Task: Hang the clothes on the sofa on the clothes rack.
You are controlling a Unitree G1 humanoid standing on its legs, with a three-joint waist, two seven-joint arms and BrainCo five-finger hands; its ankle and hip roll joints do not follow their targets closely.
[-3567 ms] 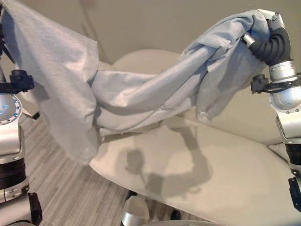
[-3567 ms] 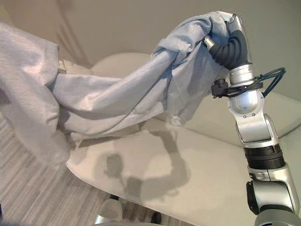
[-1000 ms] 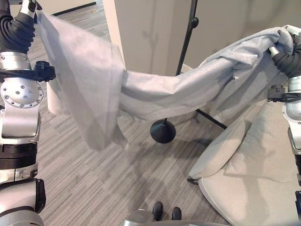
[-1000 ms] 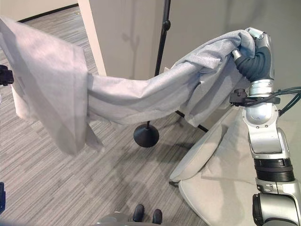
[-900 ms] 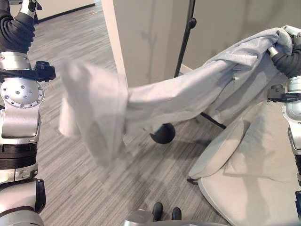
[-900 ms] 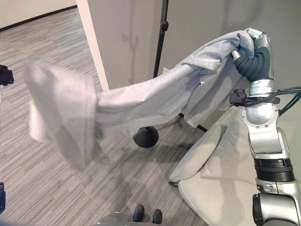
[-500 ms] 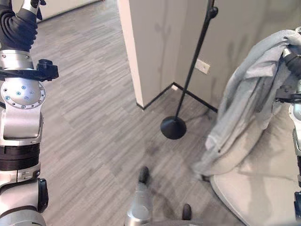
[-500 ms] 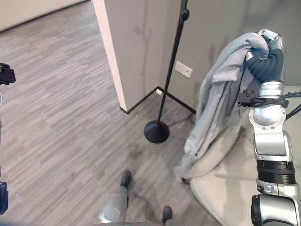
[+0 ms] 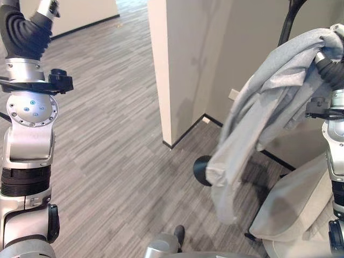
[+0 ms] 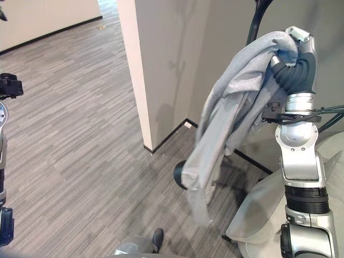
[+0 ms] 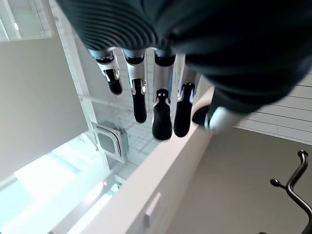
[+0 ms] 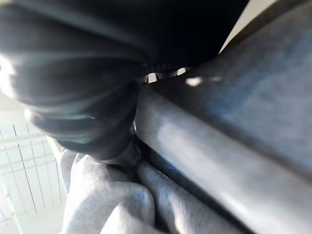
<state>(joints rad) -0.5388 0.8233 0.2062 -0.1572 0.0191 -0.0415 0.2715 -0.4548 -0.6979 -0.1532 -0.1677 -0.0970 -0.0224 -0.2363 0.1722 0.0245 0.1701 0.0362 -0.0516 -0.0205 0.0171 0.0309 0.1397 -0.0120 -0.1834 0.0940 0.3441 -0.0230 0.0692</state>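
A grey garment point(image 10: 226, 113) hangs in long folds from my raised right hand point(image 10: 294, 54) at the upper right, its lower end dangling free above the floor. The hand is shut on bunched cloth point(image 12: 107, 195) at the garment's top. Behind it stands the black clothes rack: its pole top point(image 10: 260, 8) rises just past the hand, and its round base point(image 9: 201, 169) rests on the floor, partly hidden by the cloth. My left hand point(image 9: 32, 27) is raised at the upper left, far from the garment, its fingers point(image 11: 161, 112) straight and holding nothing. The beige sofa point(image 9: 301, 204) sits at the lower right.
A white wall corner point(image 9: 172, 70) juts out in the middle, just left of the rack. Grey striped floor point(image 9: 107, 150) stretches away on the left. The rack's hooks point(image 11: 292, 187) show against the wall.
My left hand has let go of the garment, which swung down and now hangs from the right hand alone. The camera has turned, bringing the wall corner and rack closer.
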